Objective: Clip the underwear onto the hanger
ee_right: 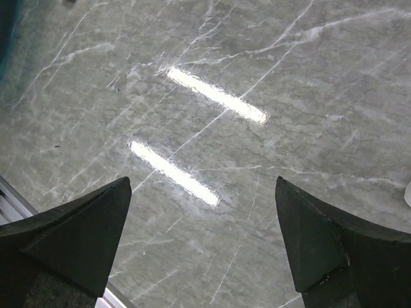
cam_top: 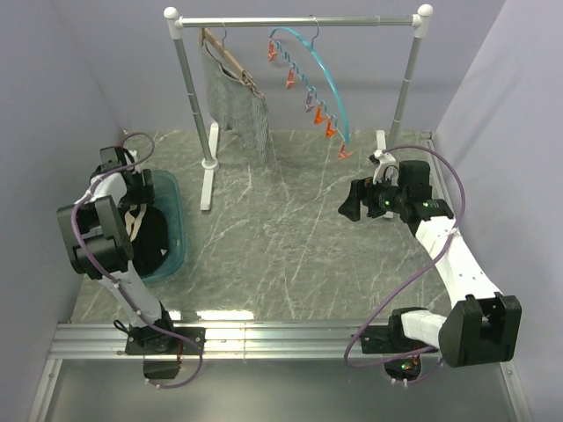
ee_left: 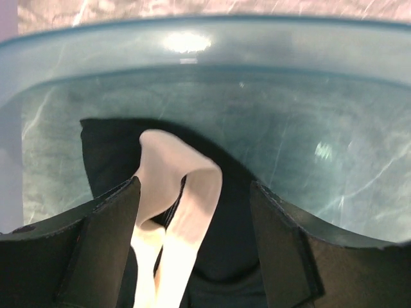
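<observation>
Pickup stage — left gripper (ee_left: 192,192) sits in the teal basin (ee_left: 205,45), near left, jaws apart astride the underwear (ee_left: 168,160), nothing clamped. Next move calls for closing, lifting, then reaching the far hanger (cam_top: 321,70).

White arms (cam_top: 453,255) carry black joints (cam_top: 479,330), purple cables (cam_top: 460,198).

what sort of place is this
Probably a lab booth staged as a laundry corner: a drying rack with a clip hanger, a tub holding underwear, and a marble-pattern table boxed in by plain walls.
</observation>
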You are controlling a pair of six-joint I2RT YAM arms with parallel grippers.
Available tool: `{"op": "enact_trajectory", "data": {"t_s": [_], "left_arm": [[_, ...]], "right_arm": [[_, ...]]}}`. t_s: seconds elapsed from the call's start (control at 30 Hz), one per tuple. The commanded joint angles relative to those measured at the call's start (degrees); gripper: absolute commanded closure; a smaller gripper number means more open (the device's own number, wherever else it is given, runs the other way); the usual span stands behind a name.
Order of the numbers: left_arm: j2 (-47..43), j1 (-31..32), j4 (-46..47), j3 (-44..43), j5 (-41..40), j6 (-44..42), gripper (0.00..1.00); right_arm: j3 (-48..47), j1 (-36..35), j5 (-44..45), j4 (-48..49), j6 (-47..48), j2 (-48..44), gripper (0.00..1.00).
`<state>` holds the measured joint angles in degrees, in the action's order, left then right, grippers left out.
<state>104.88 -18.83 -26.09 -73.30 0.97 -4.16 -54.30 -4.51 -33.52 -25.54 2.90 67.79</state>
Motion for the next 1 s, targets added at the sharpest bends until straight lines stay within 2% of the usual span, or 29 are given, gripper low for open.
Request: {"op": "enact_trajectory", "data": {"t_s": [0.0, 0.07, 0.2, 0.37, 0.4, 0.57, 0.67, 0.83, 0.93, 0.97], "left_arm": [[0.67, 1.51, 4.64, 0.0, -2.73, 2.84, 0.26], [1.03, 2.04, 5.52, -0.18, -4.39, 3.28, 0.28], [2.52, 2.66, 4.91, -1.49, -6.07, 3.81, 0.43], [2.96, 2.66, 3.94, -3.08, -8.79, 5.75, 0.54], [2.87, 2.66, 3.33, -3.34, -9.49, 5.75, 0.6], [-0.71, 2.74, -0.01, -5.01, -7.83, 6.1, 0.77], [-4.05, 2.75, -2.56, -6.42, -5.37, 6.1, 0.97], [-10.03, 3.45, -6.6, -9.05, -1.42, 4.78, 1.0], [-14.26, 4.06, -9.76, -11.59, 4.1, 2.41, 1.0], [-16.44, 4.33, -11.51, -12.21, 8.3, 1.8, 1.0]], "right_arm": [[-0.54, -0.23, 0.03, 1.72, 0.88, -0.02, 0.0], [-0.37, -0.23, 0.21, 1.55, 0.97, 0.06, 0.0], [-0.36, -0.23, 0.38, 1.28, 1.32, -0.29, 0.0], [-0.28, -0.14, 0.3, 1.37, 1.32, -0.38, 0.0], [-0.45, -0.14, 0.21, 1.46, 1.32, -0.29, 0.0], [-0.89, -0.14, -0.14, 1.11, 1.67, -0.9, 0.0], [-1.07, -0.14, -0.49, 0.84, 2.02, -1.34, 0.0], [-2.12, -0.14, -1.37, -0.21, 2.64, -1.78, 0.0], [-2.65, -0.14, -2.25, -0.91, 3.34, -2.57, 0.0], [-2.91, -0.14, -2.6, -1.09, 3.69, -2.92, 0.0]]}}
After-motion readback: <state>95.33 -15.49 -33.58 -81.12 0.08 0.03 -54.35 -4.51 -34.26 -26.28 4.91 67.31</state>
